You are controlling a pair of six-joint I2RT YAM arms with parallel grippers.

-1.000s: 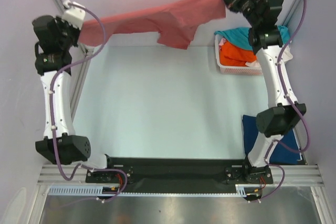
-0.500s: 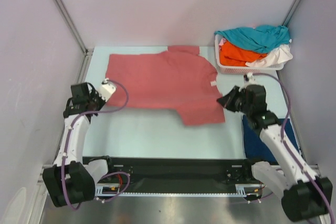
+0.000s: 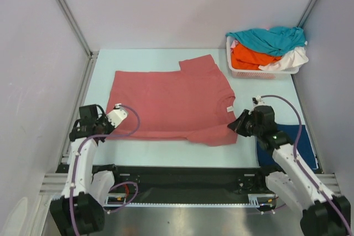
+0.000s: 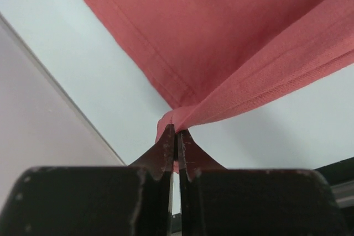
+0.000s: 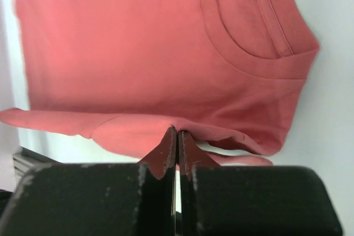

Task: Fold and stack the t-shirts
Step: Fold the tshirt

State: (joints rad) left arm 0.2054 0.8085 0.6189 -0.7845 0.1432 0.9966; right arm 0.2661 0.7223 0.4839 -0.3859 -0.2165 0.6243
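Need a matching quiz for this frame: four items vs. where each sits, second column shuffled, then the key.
1. salmon-red t-shirt
2. navy t-shirt
3. teal t-shirt
4. basket

A. far right corner of the table
B. on top of the pile in the basket
C. spread out mid-table
D. near right edge, lying flat

Pairs: 1-C, 2-D, 3-B, 4-A

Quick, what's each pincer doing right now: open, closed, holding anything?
Left pincer: closed, pinching a corner of the salmon-red t-shirt.
Right pincer: closed, pinching the same shirt's edge.
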